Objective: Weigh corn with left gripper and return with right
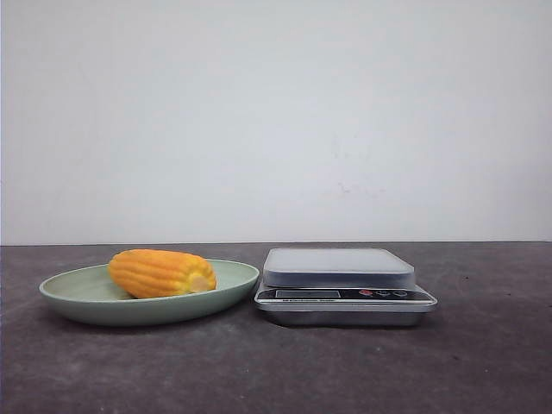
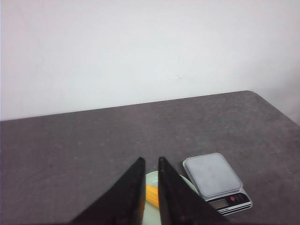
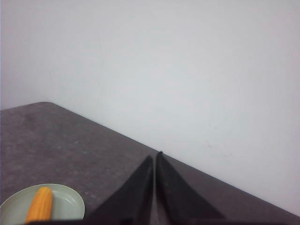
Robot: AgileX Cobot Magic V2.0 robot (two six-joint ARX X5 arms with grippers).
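I see the stubby orange-yellow ribbed corn lying in the pale green shallow plate, left of the silver kitchen scale. My left hand is slightly parted, my right hand pressed closed; both hold nothing.

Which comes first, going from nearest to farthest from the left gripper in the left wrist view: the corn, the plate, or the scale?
1. The corn shows right between the fingers of the left gripper.
2. The plate, under the corn, is too close to rank apart.
3. The scale sits farthest, off beside the plate.
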